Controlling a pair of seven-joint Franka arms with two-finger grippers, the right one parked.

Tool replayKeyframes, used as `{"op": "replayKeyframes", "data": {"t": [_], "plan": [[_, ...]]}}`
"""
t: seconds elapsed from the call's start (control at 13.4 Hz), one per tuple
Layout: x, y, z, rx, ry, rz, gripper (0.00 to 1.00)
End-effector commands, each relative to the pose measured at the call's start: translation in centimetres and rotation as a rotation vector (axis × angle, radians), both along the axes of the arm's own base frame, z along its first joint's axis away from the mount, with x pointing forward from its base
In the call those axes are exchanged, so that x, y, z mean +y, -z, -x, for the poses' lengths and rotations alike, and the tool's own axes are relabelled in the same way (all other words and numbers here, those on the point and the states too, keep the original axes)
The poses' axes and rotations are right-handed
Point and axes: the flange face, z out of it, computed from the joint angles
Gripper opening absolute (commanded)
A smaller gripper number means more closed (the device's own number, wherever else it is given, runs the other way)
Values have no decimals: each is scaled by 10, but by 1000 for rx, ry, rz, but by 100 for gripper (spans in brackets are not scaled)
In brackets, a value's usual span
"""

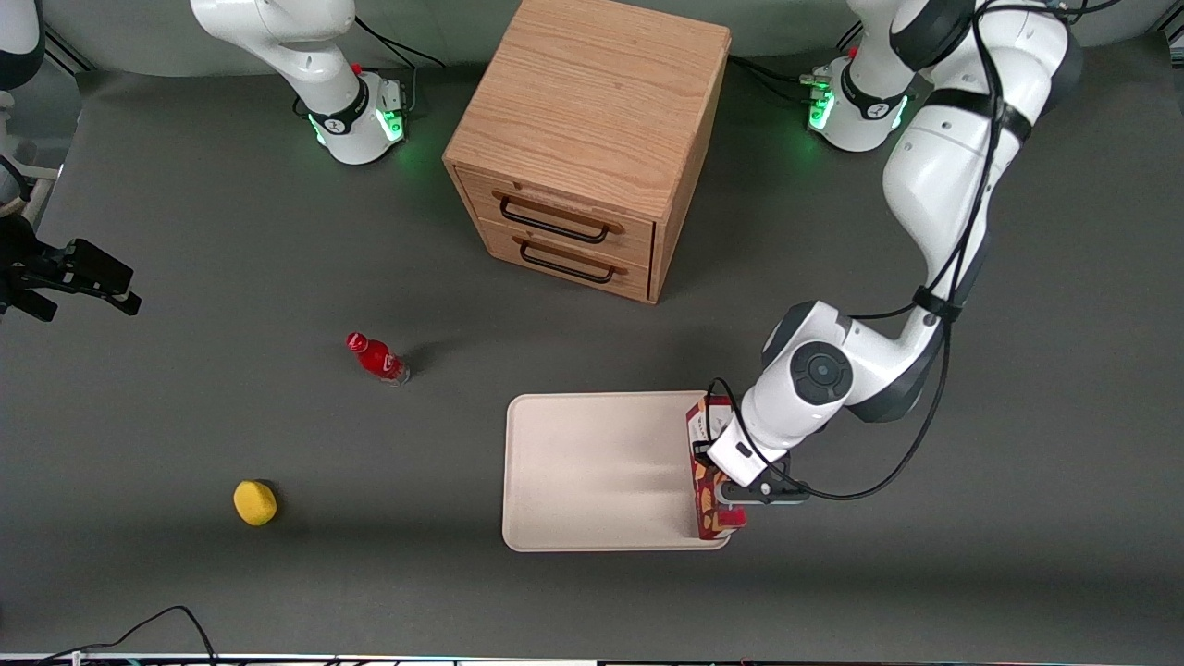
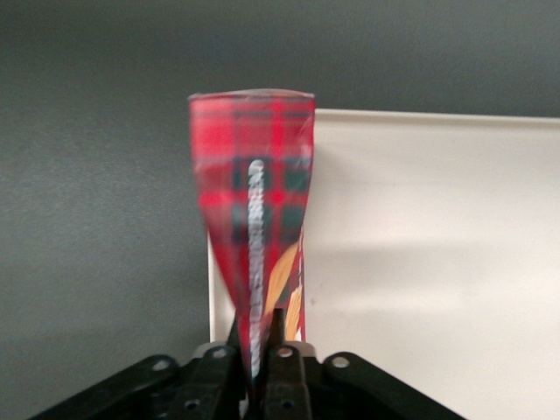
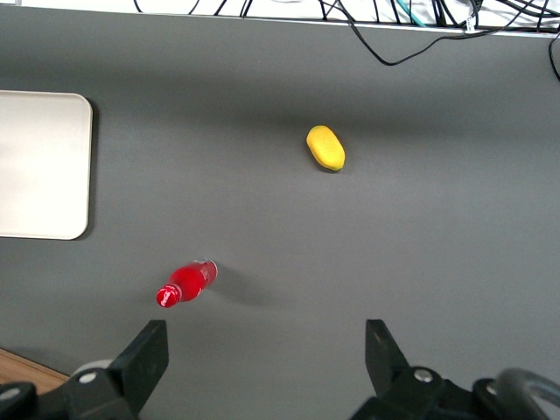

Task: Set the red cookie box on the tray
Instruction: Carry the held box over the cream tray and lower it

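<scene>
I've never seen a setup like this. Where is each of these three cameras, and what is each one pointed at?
Front view: high above the table, looking down at both arms, the drawer cabinet, the tray and the pincer gripping the red cookie box at the tray's edge.
Left wrist view: on the working arm, looking along its fingers at the box and tray.
Right wrist view: on the parked arm, looking down at the bottle and lemon.
All three show the tray.

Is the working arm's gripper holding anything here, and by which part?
Yes: the gripper is shut on the red cookie box, pinching it near the middle of its length, over the tray edge.
</scene>
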Motion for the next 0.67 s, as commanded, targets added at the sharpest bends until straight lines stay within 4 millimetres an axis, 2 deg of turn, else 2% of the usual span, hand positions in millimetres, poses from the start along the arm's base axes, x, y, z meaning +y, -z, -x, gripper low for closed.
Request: {"op": "replayKeyframes", "data": {"t": [0.0,0.15,0.22,0.3,0.45,0.6], "plan": [[5,-22,0,-25,-3,-27,100],[11,-41,-1,-14,-12,-44,100],[18,-61,2,19,-18,-82,100],[30,-93,6,65,-33,-115,100],[55,-171,22,125,-47,-127,100],[109,-245,39,170,-22,-164,100]]}}
